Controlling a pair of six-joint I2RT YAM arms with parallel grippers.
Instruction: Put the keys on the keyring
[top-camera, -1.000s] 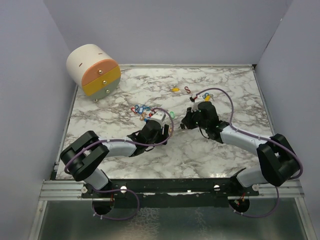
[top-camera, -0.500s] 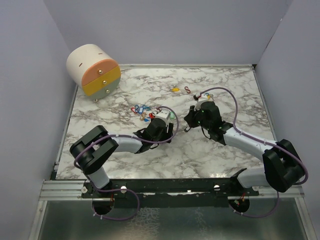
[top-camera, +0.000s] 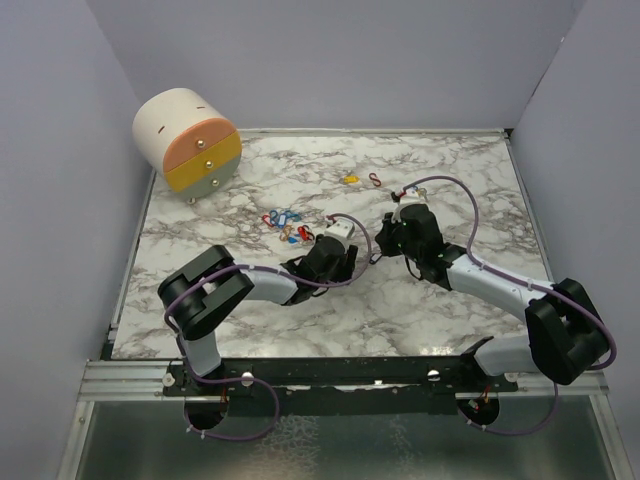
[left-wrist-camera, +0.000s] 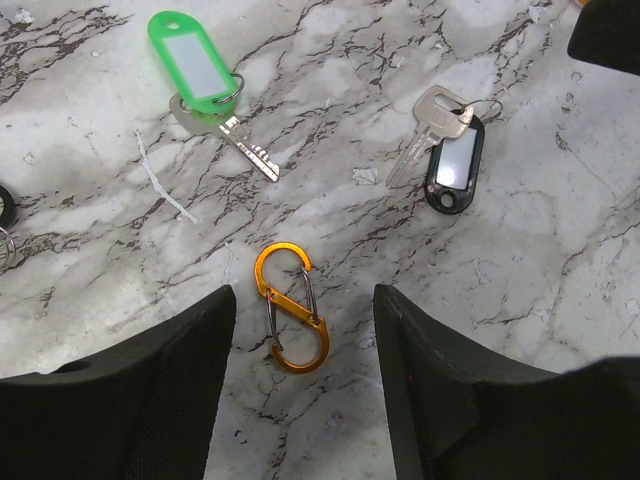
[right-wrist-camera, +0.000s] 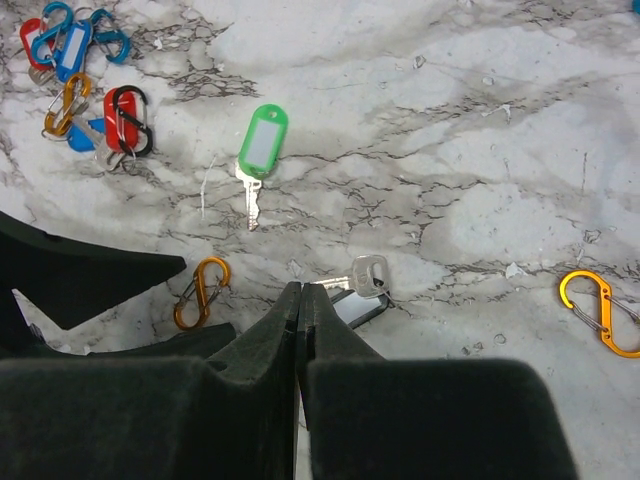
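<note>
Over the marble table (top-camera: 450, 160), the top view shows the left gripper (top-camera: 347, 262) and right gripper (top-camera: 375, 250) nearly meeting at centre, with a heap of keys (top-camera: 284, 222) at 10 o'clock from them. At the left wrist, the jaws stand spread astride an orange clip (left-wrist-camera: 291, 322), probably the keyring, without touching it. 1 green-tagged key (left-wrist-camera: 200, 68) lies at 11 o'clock and 1 black-tagged key (left-wrist-camera: 450, 160) at 1 o'clock. At the right wrist, the fingers (right-wrist-camera: 270, 340) are pressed together on nothing visible, tips just beside the black-tagged key. Best to lower the left straight down, centre the clip, and pinch its waist, leaving a gate free.
</note>
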